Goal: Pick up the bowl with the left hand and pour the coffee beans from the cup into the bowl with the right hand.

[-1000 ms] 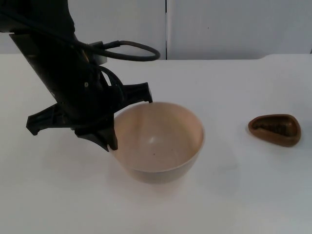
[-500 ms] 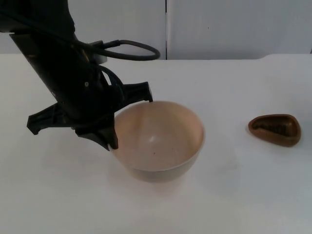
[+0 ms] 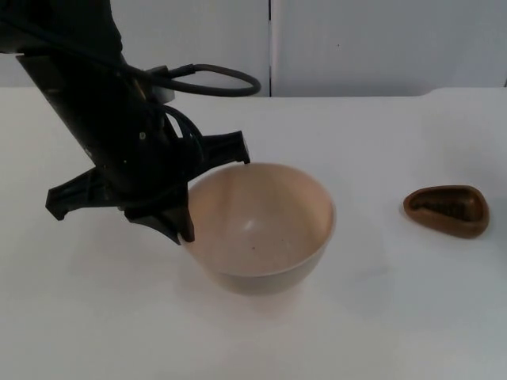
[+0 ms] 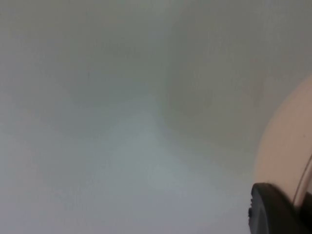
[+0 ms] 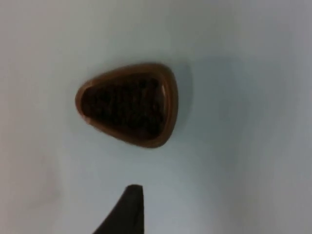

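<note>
Left end effector (image 3: 212,192) clamps the beige bowl's (image 3: 261,229) rim for lifting; the bean-filled brown cup (image 3: 446,210) sits near the worktop's (image 3: 380,317) right edge, right end effector (image 5: 129,204) open.

bowl (image 3: 261,229): set mid-table (image 3: 396,317), left gripper (image 3: 207,188) at its left rim
cup (image 3: 446,210): well right of bowl, coffee beans (image 5: 124,107) inside

Bowl (image 3: 261,229): pale cream-beige, plain inside and out, with a faint pinkish tint along its wall and one tiny dark speck on the inner surface. Cup (image 3: 446,210): reddish brown, glossy, holding dark brown, nearly black coffee beans (image 5: 124,107) with a mottled texture. Counter (image 3: 380,317): plain white; partition wall (image 3: 380,43): light grey; left tool (image 3: 210,194): matt black.
</note>
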`<state>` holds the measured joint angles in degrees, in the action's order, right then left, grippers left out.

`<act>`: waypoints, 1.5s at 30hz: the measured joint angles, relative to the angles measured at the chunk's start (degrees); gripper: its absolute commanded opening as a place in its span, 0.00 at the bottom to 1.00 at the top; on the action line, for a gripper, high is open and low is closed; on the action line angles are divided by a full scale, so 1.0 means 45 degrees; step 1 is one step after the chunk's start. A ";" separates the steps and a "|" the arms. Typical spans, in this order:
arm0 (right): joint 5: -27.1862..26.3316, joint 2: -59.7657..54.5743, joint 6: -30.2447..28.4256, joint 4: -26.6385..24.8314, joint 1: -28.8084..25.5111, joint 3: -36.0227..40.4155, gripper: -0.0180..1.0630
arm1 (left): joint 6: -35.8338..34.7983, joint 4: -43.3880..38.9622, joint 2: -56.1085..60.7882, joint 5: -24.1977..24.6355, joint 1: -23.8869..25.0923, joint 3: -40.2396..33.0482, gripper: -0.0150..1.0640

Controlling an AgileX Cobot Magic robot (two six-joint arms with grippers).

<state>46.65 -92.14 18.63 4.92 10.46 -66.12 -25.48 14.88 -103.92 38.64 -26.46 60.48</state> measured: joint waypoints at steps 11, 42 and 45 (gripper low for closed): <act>0.0620 -0.1701 0.1583 0.0809 0.0470 -0.1171 0.95 | 0.0000 0.0051 0.0000 -0.0023 0.0000 0.0000 0.01; 0.0173 -0.7342 0.1121 0.0485 0.0470 -0.3776 0.84 | 0.0000 0.0074 0.0000 -0.0070 0.0000 0.0000 0.01; -0.0085 -0.7516 0.1103 0.0440 0.0470 -0.3836 0.82 | 0.0000 0.0074 0.0000 -0.0070 0.0000 0.0000 0.01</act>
<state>46.27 -125.96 23.60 6.91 12.57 -83.38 -25.48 15.21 -103.92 38.32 -26.46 60.48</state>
